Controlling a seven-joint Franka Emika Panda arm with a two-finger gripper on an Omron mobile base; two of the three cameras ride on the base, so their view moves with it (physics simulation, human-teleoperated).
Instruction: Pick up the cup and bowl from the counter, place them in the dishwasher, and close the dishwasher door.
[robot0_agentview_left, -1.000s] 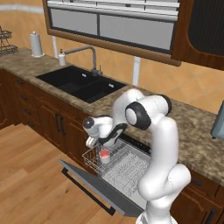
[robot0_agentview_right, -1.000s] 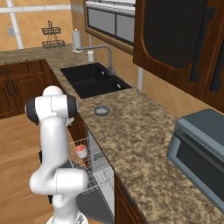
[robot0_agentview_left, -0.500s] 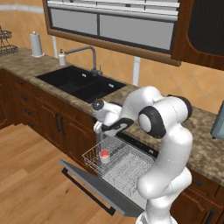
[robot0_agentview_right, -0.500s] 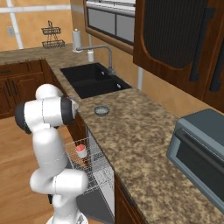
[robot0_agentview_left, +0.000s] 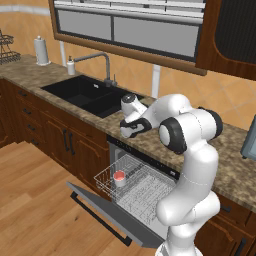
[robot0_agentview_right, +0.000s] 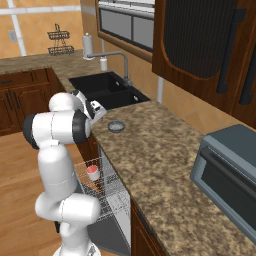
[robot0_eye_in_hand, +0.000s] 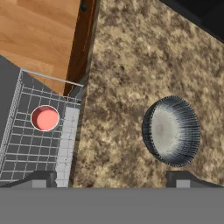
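Hand view: bowl (robot0_eye_in_hand: 171, 130) on counter (robot0_eye_in_hand: 122, 78), cup (robot0_eye_in_hand: 45, 118) upright in rack.

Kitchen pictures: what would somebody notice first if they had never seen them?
Probably the big white robot arm bending over the brown speckled granite counter, its hand beside the black double sink. Next, the small white cup with a red-pink inside, standing in the white wire rack of the open dishwasher. Then the small grey bowl, alone on the counter.
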